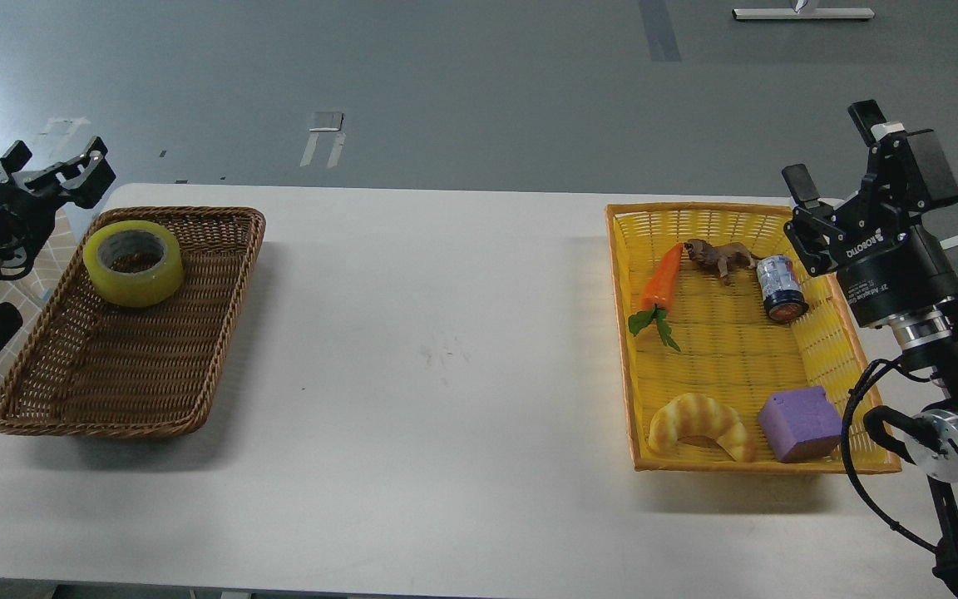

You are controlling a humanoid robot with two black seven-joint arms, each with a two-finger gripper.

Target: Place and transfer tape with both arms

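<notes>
The tape (133,263), a yellow roll with a grey core, lies flat in the far left corner of the brown wicker basket (196,333). My left gripper (55,170) is open and empty, raised above and to the left of the tape, clear of the basket. My right gripper (830,154) is open and empty, held up over the far right corner of the yellow basket (622,333).
The yellow basket holds a carrot (662,283), a toy lion (720,256), a can (780,287), a striped croissant (699,426) and a purple cube (799,423). The white table (446,374) lies between the two baskets.
</notes>
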